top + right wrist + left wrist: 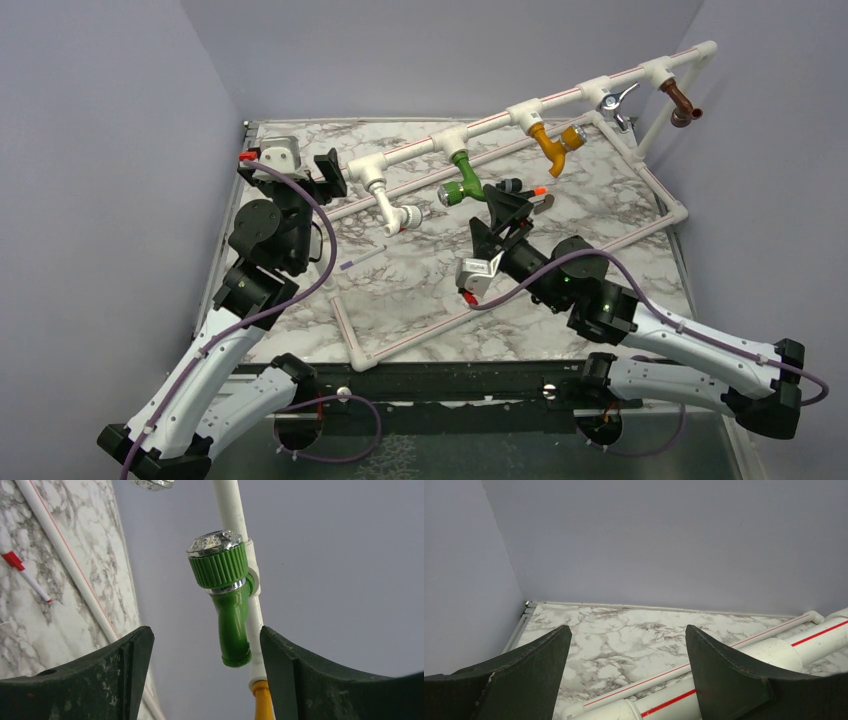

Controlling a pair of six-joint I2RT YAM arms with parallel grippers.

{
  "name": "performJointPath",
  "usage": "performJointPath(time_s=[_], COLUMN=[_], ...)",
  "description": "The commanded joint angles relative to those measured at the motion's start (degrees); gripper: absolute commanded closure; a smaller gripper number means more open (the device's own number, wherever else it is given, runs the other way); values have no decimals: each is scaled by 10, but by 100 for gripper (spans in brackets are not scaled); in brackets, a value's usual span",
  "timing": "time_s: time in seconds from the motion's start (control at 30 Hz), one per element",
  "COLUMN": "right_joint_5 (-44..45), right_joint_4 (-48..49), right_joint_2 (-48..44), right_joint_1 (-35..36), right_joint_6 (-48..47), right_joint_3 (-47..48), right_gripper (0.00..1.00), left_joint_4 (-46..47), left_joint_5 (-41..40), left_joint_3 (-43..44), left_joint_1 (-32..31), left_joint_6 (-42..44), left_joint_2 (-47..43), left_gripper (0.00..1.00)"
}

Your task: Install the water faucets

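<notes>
bright green plastic faucet with silver knob (pixel 230 615) seems screwed into the white pipe frame (pixel 225 500), so right hand (pixel 203 632) and left hand (pixel 627 629) are spread wide, empty.

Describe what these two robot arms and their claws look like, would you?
The left arm and right arm are white shells joined by chunky black joints. A thin purple cable loops along each. The left gripper and right gripper each end in two broad, dark wedge-shaped fingers, with a silvery block mounted behind.

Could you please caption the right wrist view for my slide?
Open right pincer faces the green faucet mounted on the white pipe.
</notes>
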Motion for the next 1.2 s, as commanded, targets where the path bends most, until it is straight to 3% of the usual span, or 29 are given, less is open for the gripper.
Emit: performJointPath(time_s=[0.0,0.2,0.37,0.9,1.07,1.17], right_joint_5=[24,39,44,59,55,53], right_joint_4=[150,220,222,235,246,250], right_joint_2=[8,38,61,112,120,124], right_joint_1=[0,0,0,0,0,0], right_joint_6=[-93,-144,-153,-158,-151,-132], right_joint_3=[-27,-41,-29,-6,-1,5], right_gripper=[19,20,22,41,52,68], left_joint_4=[-52,-53,-53,-54,-53,-53], left_joint_5=[27,30,30,31,31,32], left_joint_3=[-10,-10,-10,-10,-10,-10], left_joint_1=[-9,-9,-9,-9,-9,-9], left_joint_6=[0,0,-1,-1,-1,-1], left_joint_2=[19,19,20,19,19,19], left_gripper=[15,15,15,15,15,15])
